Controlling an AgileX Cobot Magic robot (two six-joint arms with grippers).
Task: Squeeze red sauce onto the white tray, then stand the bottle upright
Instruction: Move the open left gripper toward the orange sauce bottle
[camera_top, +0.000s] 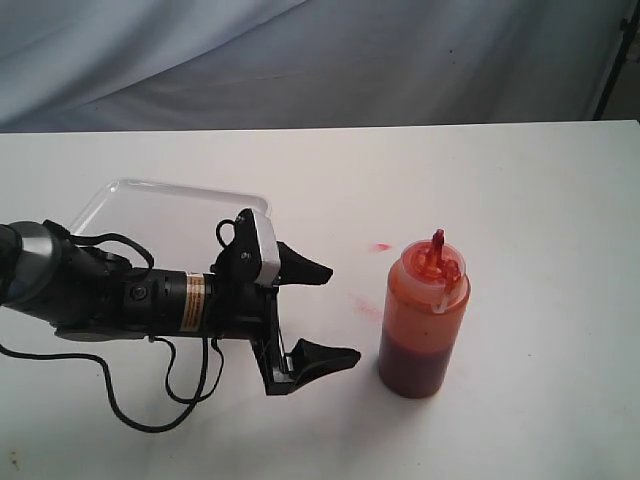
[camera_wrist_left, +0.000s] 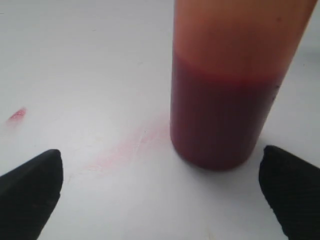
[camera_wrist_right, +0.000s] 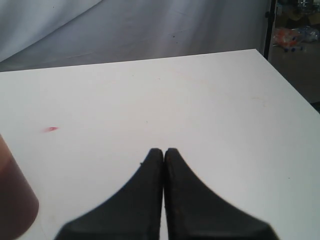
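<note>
The bottle (camera_top: 424, 318) stands upright on the table, orange-red, with dark red sauce in its lower part and a red nozzle on top. In the left wrist view the bottle (camera_wrist_left: 227, 90) rises just beyond the fingertips. My left gripper (camera_top: 333, 312) is open, a short way left of the bottle, nothing between its fingers (camera_wrist_left: 31, 192). The white tray (camera_top: 105, 202) lies at the back left, partly behind the left arm; no red sauce shows on it. My right gripper (camera_wrist_right: 164, 151) is shut and empty; the bottle's base (camera_wrist_right: 14, 200) shows at the edge of its view.
A small red spot (camera_top: 379, 246) marks the table behind and left of the bottle. A faint pink smear (camera_top: 365, 306) lies between the left gripper and the bottle. Grey cloth hangs behind the table. The table's right edge (camera_wrist_right: 292, 90) shows in the right wrist view.
</note>
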